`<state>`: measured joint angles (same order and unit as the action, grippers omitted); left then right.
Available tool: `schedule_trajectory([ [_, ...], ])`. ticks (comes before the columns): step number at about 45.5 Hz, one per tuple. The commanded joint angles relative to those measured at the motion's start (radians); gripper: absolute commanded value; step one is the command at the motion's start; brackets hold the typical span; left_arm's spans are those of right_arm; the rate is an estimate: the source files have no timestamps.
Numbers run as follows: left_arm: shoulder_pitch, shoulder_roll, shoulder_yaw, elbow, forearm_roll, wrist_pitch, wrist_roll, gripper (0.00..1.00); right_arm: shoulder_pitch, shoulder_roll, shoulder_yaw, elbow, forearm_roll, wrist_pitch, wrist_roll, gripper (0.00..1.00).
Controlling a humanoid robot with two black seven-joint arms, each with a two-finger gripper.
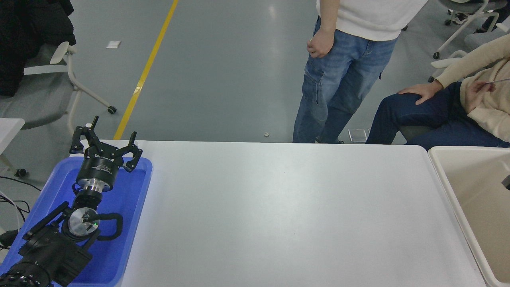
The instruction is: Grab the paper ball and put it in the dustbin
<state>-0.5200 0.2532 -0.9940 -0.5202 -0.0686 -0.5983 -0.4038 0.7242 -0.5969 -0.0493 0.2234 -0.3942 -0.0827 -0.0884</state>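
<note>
The paper ball is not in view anywhere on the table. The dustbin [440, 171], a beige tub with a rounded rim, stands at the table's right end and is cut off by the picture's edge. My left gripper [104, 140] is open and empty, parked over the far end of a blue tray at the lower left. Of my right arm only a small dark sliver [507, 181] shows at the right edge, over the dustbin; I cannot make out its state.
The bright blue shallow tray [137, 199] lies under my left arm. A person in jeans [338, 79] stands at the table's far side, and a seated person [430, 111] is at the far right. An office chair [48, 79] stands at the far left.
</note>
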Motion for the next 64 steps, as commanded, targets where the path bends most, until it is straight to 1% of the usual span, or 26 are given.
schedule_trajectory([
  [1, 0.0, 0.0, 0.0, 0.0, 0.0, 0.0, 0.0, 1.0, -0.015, -0.122, 0.472, 0.23, -0.002, 0.006, -0.001, 1.0],
  [3, 0.0, 0.0, 0.0, 0.0, 0.0, 0.0, 0.0, 1.0, -0.032, -0.142, 0.523, 0.312, 0.0, 0.006, 0.001, 1.0],
  [8, 0.0, 0.0, 0.0, 0.0, 0.0, 0.0, 0.0, 1.0, -0.043, -0.146, 0.664, 0.431, 0.0, 0.006, 0.007, 1.0],
  [10, 0.0, 0.0, 0.0, 0.0, 0.0, 0.0, 0.0, 1.0, -0.066, -0.133, 0.756, 0.473, 0.0, 0.009, 0.007, 1.0],
  [15, 0.0, 0.0, 0.0, 0.0, 0.0, 0.0, 0.0, 1.0, -0.101, -0.109, 0.841, 0.585, 0.0, 0.014, 0.009, 1.0],
  [18, 0.0, 0.0, 0.0, 0.0, 0.0, 0.0, 0.0, 1.0, -0.114, -0.097, 0.903, 0.622, 0.0, 0.014, 0.021, 1.0],
  [21, 0.0, 0.0, 0.0, 0.0, 0.001, 0.0, 0.0, 1.0, -0.134, -0.052, 0.971, 0.628, 0.0, 0.015, 0.067, 1.0],
  [24, 0.0, 0.0, 0.0, 0.0, 0.0, 0.0, -0.001, 1.0, -0.144, -0.008, 1.023, 0.626, 0.0, 0.032, 0.143, 1.0],
  [26, 0.0, 0.001, 0.0, 0.0, 0.001, 0.0, 0.0, 1.0, -0.15, 0.012, 1.039, 0.626, 0.003, 0.055, 0.177, 1.0],
  [28, -0.001, 0.0, 0.0, 0.0, 0.0, 0.0, -0.001, 1.0, -0.16, 0.034, 1.046, 0.626, 0.015, 0.083, 0.196, 1.0],
  [32, 0.0, 0.0, 0.0, 0.0, 0.0, -0.001, 0.0, 1.0, -0.181, 0.1, 1.049, 0.626, 0.098, 0.121, 0.21, 1.0],
  [34, 0.0, 0.0, 0.0, 0.0, 0.0, -0.001, 0.0, 1.0, -0.195, 0.121, 1.049, 0.628, 0.136, 0.133, 0.232, 1.0],
  [36, 0.0, 0.0, 0.0, 0.0, 0.0, -0.001, 0.0, 1.0, -0.203, 0.14, 1.049, 0.628, 0.152, 0.133, 0.275, 1.0],
  [39, 0.0, 0.0, 0.0, 0.0, 0.001, -0.001, 0.0, 1.0, -0.21, 0.172, 1.042, 0.626, 0.153, 0.133, 0.363, 1.0],
  [40, 0.0, 0.0, 0.0, 0.0, 0.001, -0.001, 0.0, 1.0, -0.213, 0.184, 1.039, 0.626, 0.153, 0.135, 0.383, 1.0],
  [43, 0.0, 0.0, 0.0, 0.0, 0.001, -0.001, 0.0, 1.0, -0.223, 0.218, 1.034, 0.625, 0.15, 0.133, 0.43, 1.0],
  [47, 0.0, 0.0, 0.0, 0.0, 0.001, 0.0, 0.0, 1.0, -0.227, 0.255, 1.033, 0.611, 0.149, 0.124, 0.476, 1.0],
  [49, 0.0, 0.0, 0.0, 0.0, 0.001, 0.0, 0.0, 1.0, -0.236, 0.275, 1.03, 0.607, 0.146, 0.116, 0.522, 1.0],
  [52, 0.0, 0.0, 0.0, 0.0, 0.001, 0.0, 0.0, 1.0, -0.252, 0.298, 1.029, 0.587, 0.146, 0.112, 0.573, 1.0],
  [54, 0.0, 0.0, 0.0, 0.0, 0.0, 0.0, 0.0, 1.0, -0.255, 0.308, 1.029, 0.57, 0.146, 0.106, 0.587, 1.0],
  [56, 0.0, 0.0, 0.0, 0.0, 0.0, 0.0, 0.0, 1.0, -0.255, 0.318, 1.029, 0.556, 0.146, 0.098, 0.592, 1.0],
  [64, 0.0, 0.0, 0.0, 0.0, 0.0, -0.001, 0.0, 1.0, -0.258, 0.327, 1.029, 0.565, 0.146, 0.095, 0.592, 1.0],
])
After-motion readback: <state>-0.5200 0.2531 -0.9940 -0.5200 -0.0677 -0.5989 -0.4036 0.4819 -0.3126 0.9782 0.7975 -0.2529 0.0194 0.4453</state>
